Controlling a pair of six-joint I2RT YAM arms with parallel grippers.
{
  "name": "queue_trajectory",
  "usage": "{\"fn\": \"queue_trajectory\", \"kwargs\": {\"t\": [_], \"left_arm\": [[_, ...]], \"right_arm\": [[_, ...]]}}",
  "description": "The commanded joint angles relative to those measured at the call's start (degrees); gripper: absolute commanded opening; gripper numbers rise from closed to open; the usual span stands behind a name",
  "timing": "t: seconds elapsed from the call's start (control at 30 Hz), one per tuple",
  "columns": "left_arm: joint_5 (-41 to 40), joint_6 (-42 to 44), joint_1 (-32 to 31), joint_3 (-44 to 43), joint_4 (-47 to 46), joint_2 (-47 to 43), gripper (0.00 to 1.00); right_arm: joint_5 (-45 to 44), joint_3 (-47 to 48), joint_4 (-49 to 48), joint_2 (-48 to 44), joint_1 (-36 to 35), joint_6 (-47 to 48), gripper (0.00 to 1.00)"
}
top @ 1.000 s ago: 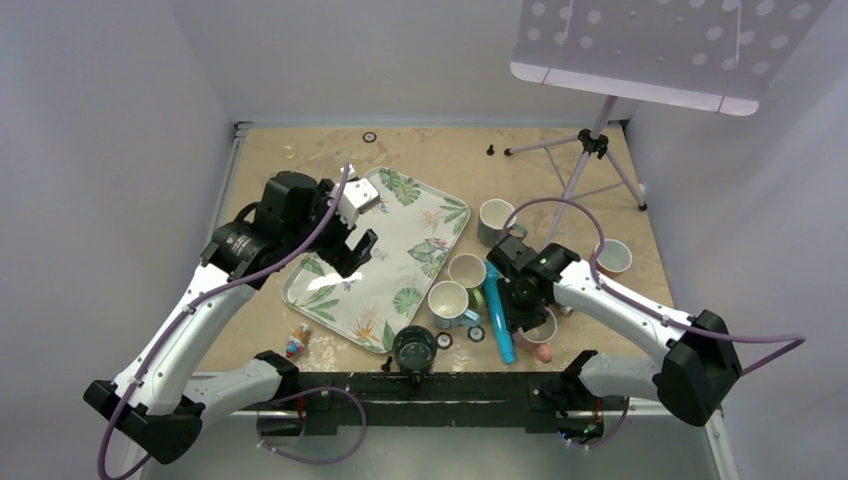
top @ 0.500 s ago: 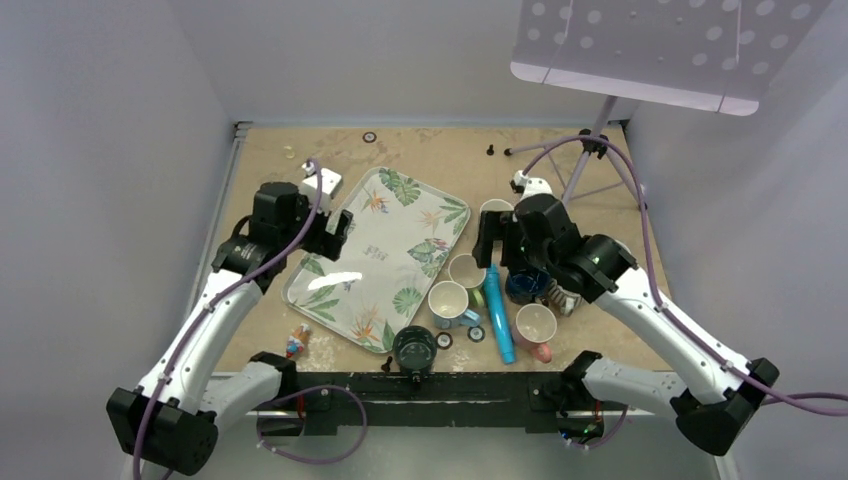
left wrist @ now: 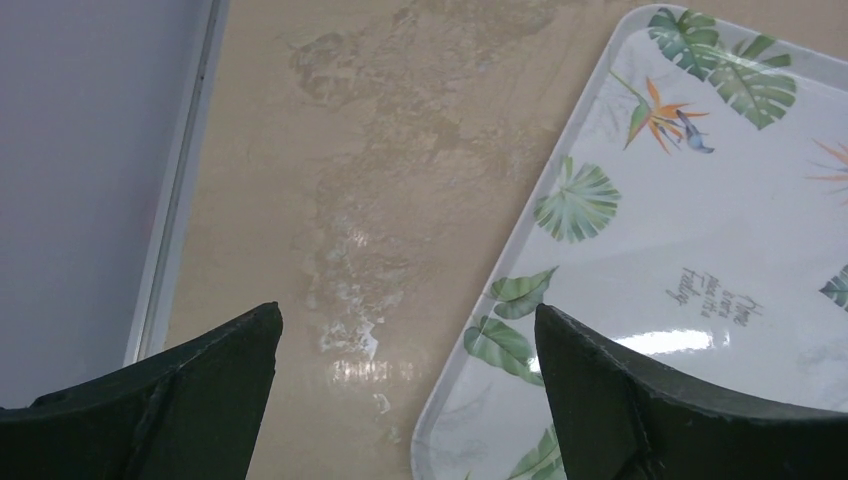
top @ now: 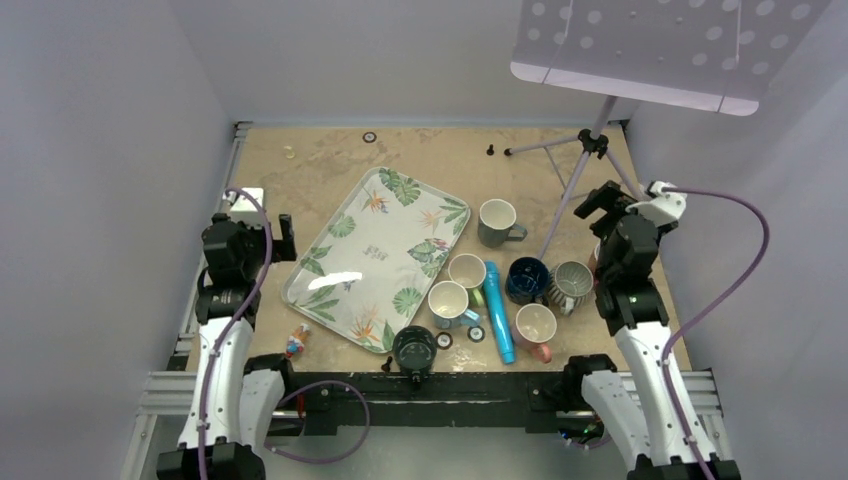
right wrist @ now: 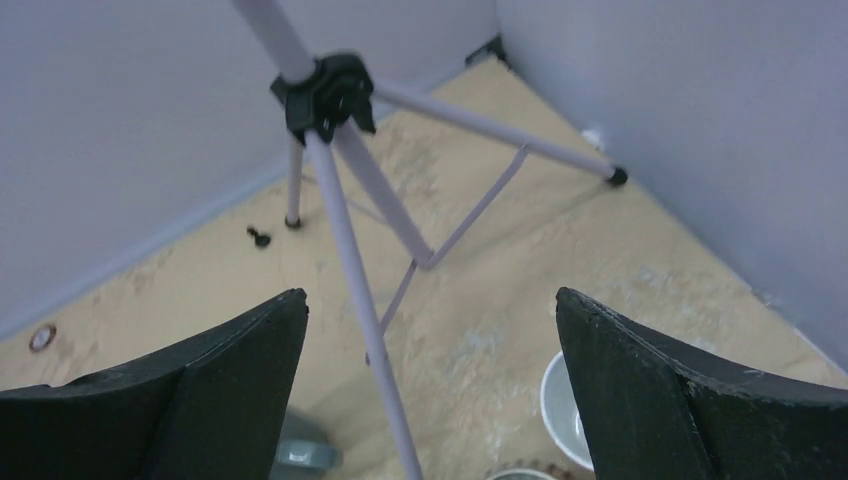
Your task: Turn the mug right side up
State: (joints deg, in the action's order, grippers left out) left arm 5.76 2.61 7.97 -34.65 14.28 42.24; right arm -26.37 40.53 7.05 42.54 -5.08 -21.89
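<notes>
Pale grey-lilac walls (top: 100, 150) close in the desk (top: 320, 160) on three sides. Its tan top is mottled with worn, glossy patches, and a light metal rail (left wrist: 170, 200) runs along its left edge. In the far right corner stands a thin-legged tripod stand (top: 592, 143) bearing a white perforated panel (top: 660, 50) tilted above that corner, and a black bar (top: 470, 385) lines the near edge.

A white rectangular tray printed with green tropical leaves (top: 385, 255) lay askew on the sandy-beige tabletop (top: 300, 170). Right of it, apart, lay a bright blue plastic cylinder (top: 498, 315). A small colourful toy figure (top: 297, 341) sat near the tray's near left corner. At the far right stood a pale lilac tripod (top: 590, 150) carrying a perforated white panel (top: 650, 50). A small black screw (top: 490, 151) lay near one foot.
</notes>
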Motion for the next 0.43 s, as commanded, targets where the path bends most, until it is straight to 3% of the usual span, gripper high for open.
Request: {"fn": "queue_trajectory", "kwargs": {"t": [0.0,0.17,0.4], "left_arm": [[1.75,-1.48,2.66,1.99,-4.35,-2.15,1.00],[6.35,-5.59,2.74,3.45,-5.11,-4.80,1.00],[6.52,-5.90,2.74,3.43,-5.22,-3.56,1.00]], "right_arm": [[-6.08,-4.91,-12.66,-3.27,1.85,4.82,0.99],[-4.85,-10.58,-17.43,-5.64,1.93,6.12,0.99],[-1.08,-9.48,-16.87,-5.49,1.92,6.10,0.99]]}}
